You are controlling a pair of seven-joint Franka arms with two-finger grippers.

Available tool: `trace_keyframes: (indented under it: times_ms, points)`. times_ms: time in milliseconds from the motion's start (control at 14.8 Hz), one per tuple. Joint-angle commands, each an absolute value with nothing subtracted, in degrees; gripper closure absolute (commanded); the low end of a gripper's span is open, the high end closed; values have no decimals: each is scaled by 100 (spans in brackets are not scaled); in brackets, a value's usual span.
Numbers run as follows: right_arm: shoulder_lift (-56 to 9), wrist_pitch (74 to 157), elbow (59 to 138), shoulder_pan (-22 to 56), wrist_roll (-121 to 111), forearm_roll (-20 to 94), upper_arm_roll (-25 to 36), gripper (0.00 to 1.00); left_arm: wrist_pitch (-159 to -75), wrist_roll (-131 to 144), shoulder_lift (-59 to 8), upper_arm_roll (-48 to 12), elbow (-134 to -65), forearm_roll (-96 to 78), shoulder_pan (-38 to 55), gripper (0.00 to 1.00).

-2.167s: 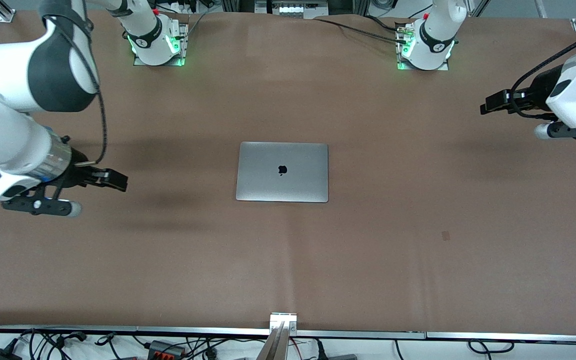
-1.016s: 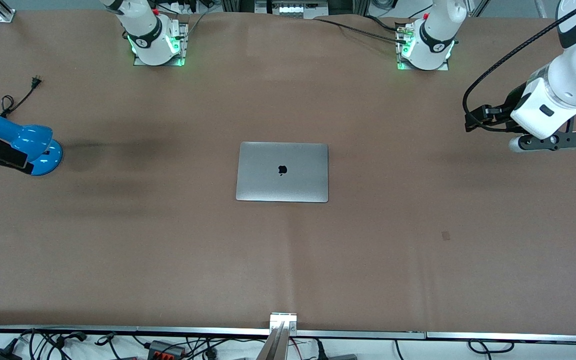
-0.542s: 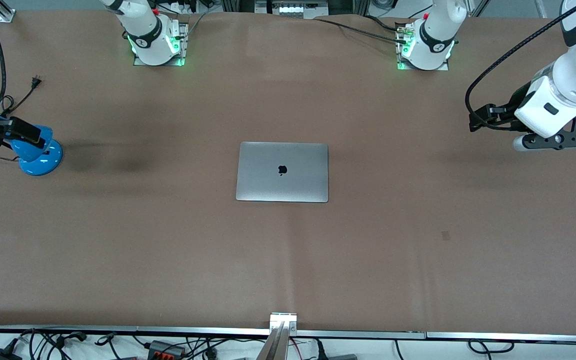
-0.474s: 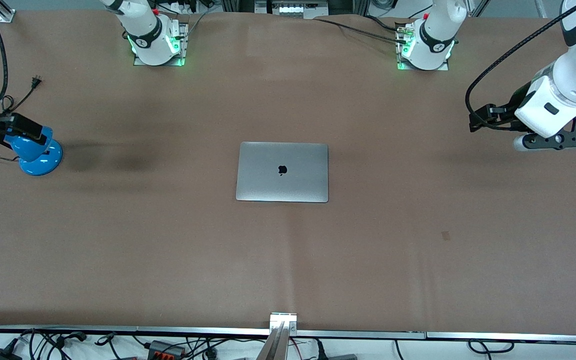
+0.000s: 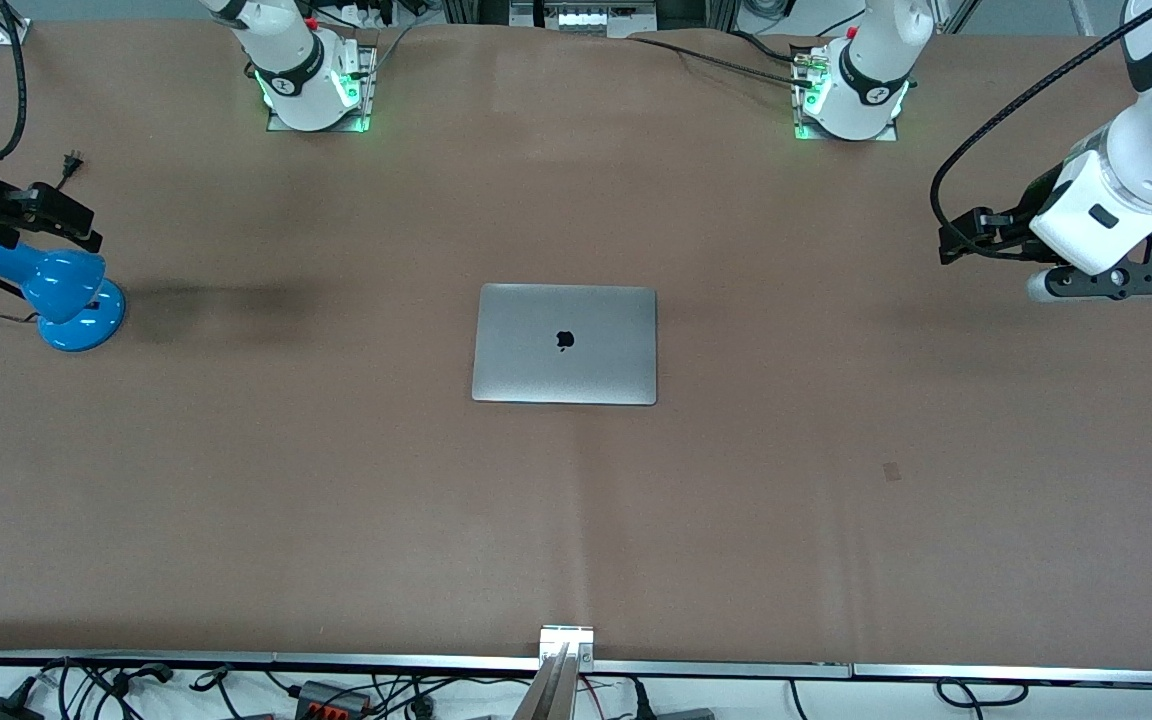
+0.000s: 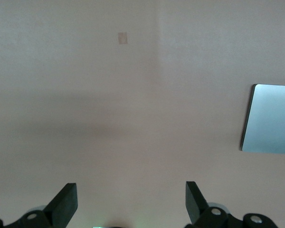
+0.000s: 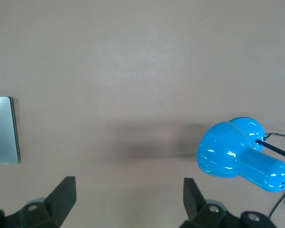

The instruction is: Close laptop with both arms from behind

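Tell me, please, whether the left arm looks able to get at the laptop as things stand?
Probably yes. The left gripper hangs open over bare table toward its own end, and nothing lies between it and the closed laptop.

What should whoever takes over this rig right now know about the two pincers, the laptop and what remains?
Left pincer: open, empty, up over bare table at the left arm's end.
Right pincer: open, empty, in the air above the glossy blue desk lamp at the right arm's end.
Slim silver-grey metal laptop: mid-table, lid flat down, black logo facing up, neither arm touching it.
Done: the lid is shut.
Left: nothing on the laptop itself, as far as I can judge; both arms are well clear of it.
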State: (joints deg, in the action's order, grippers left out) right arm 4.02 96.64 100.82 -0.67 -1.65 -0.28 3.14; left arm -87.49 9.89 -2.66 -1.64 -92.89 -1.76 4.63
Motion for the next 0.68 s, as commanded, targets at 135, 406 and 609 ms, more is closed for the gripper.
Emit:
trace_keyframes:
  times_ms: [135,406,609]
  points:
    - [527,9747,10222,-106,-193,-53,264,0,-8666,879,-255,-193,-9211,-62,439,0]
    - [527,9721,10222,-106,-193,-44,272,0,-8640,879,-255,-202,-9202,-62,448,0]
    - [527,9712,10222,-105,-220,-62,264,0,-8631,879,-255,-193,-9202,-62,439,0]
